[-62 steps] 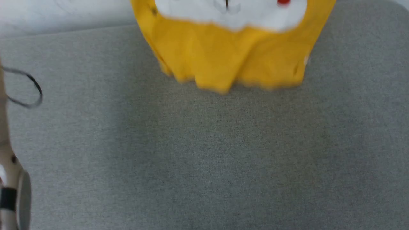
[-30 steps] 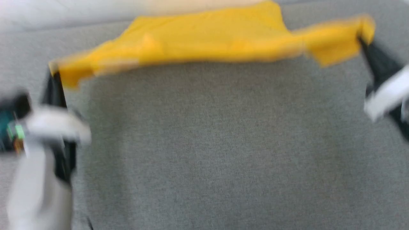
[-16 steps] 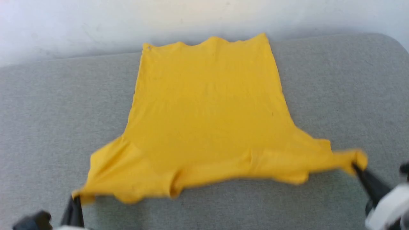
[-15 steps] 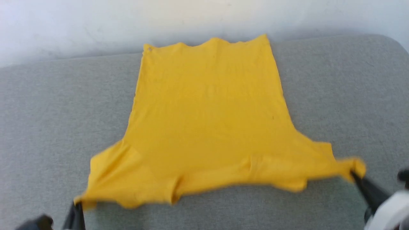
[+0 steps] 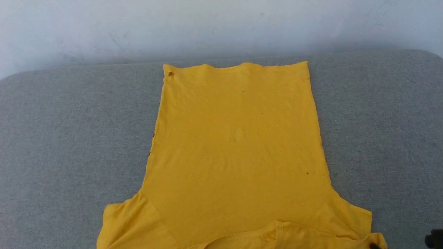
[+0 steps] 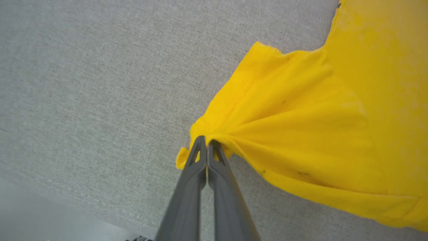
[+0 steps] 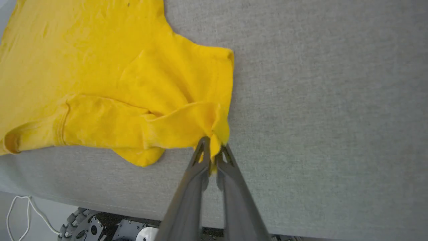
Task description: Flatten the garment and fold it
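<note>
At the near edge of the table (image 5: pixel 69 138), our left end effector (image 6: pixel 207 142) has its two dark fingers (image 6: pixel 190 187) pressed together on the garment (image 5: pixel 238 155), pinching a bunch of yellow cloth at the end of the sleeve on our left (image 6: pixel 267 100). Our right end effector (image 7: pixel 214 147) pinches the other side the same way, with a fold of yellow caught between its fingers at the end of the sleeve on our right (image 7: pixel 204 73). Between the two grips the collar (image 5: pixel 270 233) lies nearest to us, its stitched band slightly rumpled. From there the garment stretches away from us, plain yellow side up, lying flat on the grey fabric of the table with only faint wrinkles. Its hem (image 5: pixel 238 65) is the farthest part, close to the table's far edge, and we see a small hole-like mark (image 5: pixel 171 74) near the hem's left corner. Behind the table stands a pale wall (image 5: pixel 207 27).
</note>
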`<state>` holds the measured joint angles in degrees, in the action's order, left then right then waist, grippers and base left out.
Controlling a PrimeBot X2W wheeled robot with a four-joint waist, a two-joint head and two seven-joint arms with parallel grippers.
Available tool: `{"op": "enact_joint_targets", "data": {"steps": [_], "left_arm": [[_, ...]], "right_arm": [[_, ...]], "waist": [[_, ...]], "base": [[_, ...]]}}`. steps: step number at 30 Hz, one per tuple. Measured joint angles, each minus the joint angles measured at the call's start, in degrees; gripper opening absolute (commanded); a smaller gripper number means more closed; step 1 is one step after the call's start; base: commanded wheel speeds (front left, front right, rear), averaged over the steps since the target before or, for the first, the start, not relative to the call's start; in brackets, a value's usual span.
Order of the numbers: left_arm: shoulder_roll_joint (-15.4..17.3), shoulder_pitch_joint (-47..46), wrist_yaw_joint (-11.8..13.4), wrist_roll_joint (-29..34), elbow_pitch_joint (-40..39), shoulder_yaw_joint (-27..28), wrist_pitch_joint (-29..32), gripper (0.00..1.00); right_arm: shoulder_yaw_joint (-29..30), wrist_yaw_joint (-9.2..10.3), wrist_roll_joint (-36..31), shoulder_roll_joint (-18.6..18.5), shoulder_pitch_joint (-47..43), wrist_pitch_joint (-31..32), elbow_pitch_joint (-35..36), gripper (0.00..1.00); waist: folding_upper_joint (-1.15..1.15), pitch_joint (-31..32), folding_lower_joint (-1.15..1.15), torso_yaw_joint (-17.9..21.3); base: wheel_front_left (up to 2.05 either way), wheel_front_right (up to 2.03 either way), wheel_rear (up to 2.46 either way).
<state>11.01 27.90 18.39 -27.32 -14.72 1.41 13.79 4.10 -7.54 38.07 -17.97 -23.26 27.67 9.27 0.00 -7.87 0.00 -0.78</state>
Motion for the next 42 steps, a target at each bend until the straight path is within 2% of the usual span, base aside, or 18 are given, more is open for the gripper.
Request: {"op": "enact_joint_targets", "data": {"steps": [1,4,7,12,17,23,27,36,41,42], "left_arm": [[-0.3,-0.04,0.1,0.0,-0.26,-0.15,-0.41,0.0],[-0.83,-0.42,0.33,0.12,-0.75,-0.99,-1.18,0.0],[-1.31,-1.44,0.33,0.3,-1.47,-1.58,-2.29,0.0],[-1.97,-4.1,0.25,1.0,-3.35,-2.66,-4.57,0.0],[-3.31,-7.82,-0.25,2.64,-4.66,-4.9,-7.48,0.0],[-5.69,-11.73,-1.36,2.07,-4.94,-7.73,-12.39,0.0],[-6.86,-13.94,-2.71,0.0,-4.3,-10.07,-14.99,0.0],[-7.54,-17.55,-4.25,-2.48,-1.97,-14.62,-18.53,0.0],[-7.67,-18.53,-4.49,-3.41,-0.42,-15.44,-19.13,0.0],[-7.55,-18.68,-4.58,-3.25,0.03,-15.44,-19.29,0.0]], "right_arm": [[0.37,0.0,0.66,0.44,0.15,0.01,1.43,1.0],[3.18,0.0,1.86,0.98,2.58,-1.71,4.42,1.0],[7.55,0.01,0.33,0.77,8.7,-5.57,3.12,1.0],[8.93,0.01,-1.91,-1.26,24.84,-9.65,-8.61,1.0],[6.53,0.01,-2.76,-4.99,41.83,-10.44,-23.51,1.0],[2.66,0.01,-3.31,-9.84,57.92,-6.38,-38.31,1.0],[0.48,0.01,-3.31,-12.35,65.57,-1.69,-45.23,1.0],[-4.37,0.01,-3.74,-15.01,76.22,9.59,-53.87,1.0],[-4.65,0.0,-3.93,-16.21,79.7,16.51,-57.68,1.0],[-4.65,0.0,-4.04,-16.52,80.59,18.47,-58.25,0.47]], "waist": [[0.0,0.05,0.0,-0.3],[0.0,0.17,0.0,-1.3],[0.0,-0.02,0.0,-2.33],[0.0,-1.69,0.01,-3.92],[0.0,-4.37,0.02,-6.42],[0.0,-8.03,0.02,-10.86],[0.0,-10.64,0.02,-14.29],[0.0,-17.34,0.02,-20.61],[0.0,-20.21,-0.01,-23.16],[0.0,-20.6,-0.01,-23.56]], "base": [[0.0,0.0,0.0],[0.0,0.0,0.0],[0.0,0.0,0.0],[0.0,0.0,0.0],[0.0,0.0,0.0],[0.0,0.0,0.0],[0.0,0.0,0.0],[0.0,0.0,0.0],[0.0,0.0,0.0],[0.0,0.0,0.0]]}}
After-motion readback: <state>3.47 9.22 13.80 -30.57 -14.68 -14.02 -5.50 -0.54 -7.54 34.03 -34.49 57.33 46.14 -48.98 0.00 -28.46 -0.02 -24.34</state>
